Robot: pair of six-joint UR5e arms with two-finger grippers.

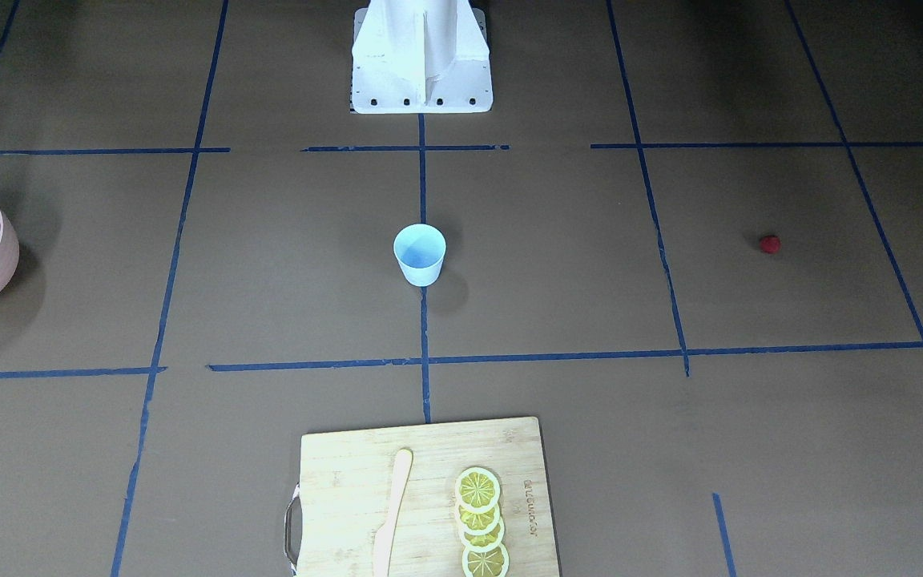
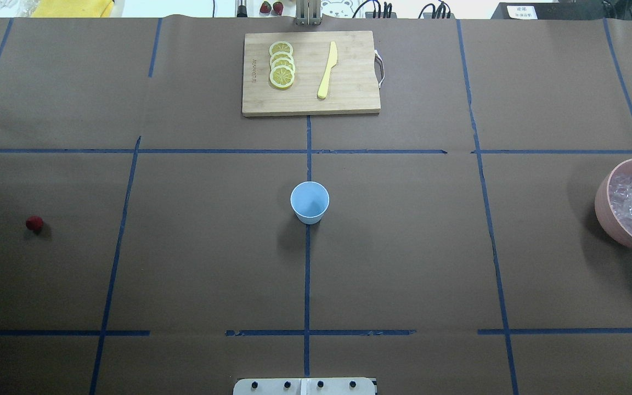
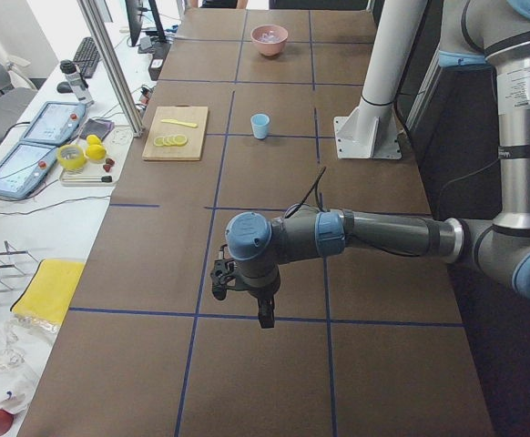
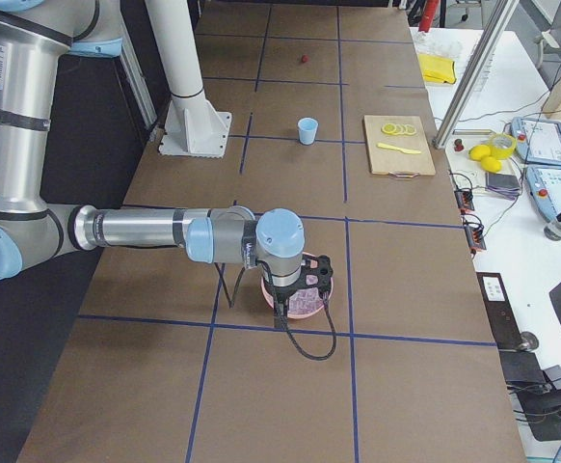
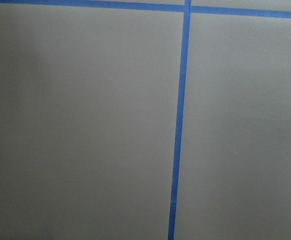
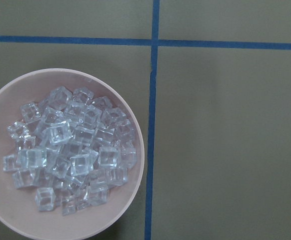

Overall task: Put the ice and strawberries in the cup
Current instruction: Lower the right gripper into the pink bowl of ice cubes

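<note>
One cup (image 2: 309, 202) stands upright at the middle of the surface (image 2: 404, 263). Its round mouth faces up and its long axis is vertical, with the narrower base down. It sits right on the blue tape line (image 2: 307, 274) that runs from the robot's base (image 1: 421, 60) to the far side. Its pale blue inner floor shows in the overhead view.

One strawberry (image 2: 34, 223) lies on bare surface well apart from the cup, far out to the left. It is too small and round to tell which way it points.

The ice (image 6: 70, 150) is a heap of many clear cubes, too many to count. All of them lie in one pink bowl (image 2: 604, 208) at the right edge of the surface, well apart from the cup.

The right tool (image 4: 300, 289) hangs over the pink bowl, pointing down. It shows only in the side view, so I cannot tell whether it is released or clenched. Its wrist camera looks straight down on the cubes.

The left tool (image 3: 247, 296) hangs over bare surface at the left end, also pointing down. I cannot tell its state either. Its wrist camera shows only brown surface and blue tape.

One wooden cutting board (image 2: 349, 99) lies at the far side, beyond the cup. On it are four lemon slices (image 2: 282, 65), overlapping in a row, and one pale yellow knife (image 2: 327, 70) beside them, its long axis running near to far.
</note>
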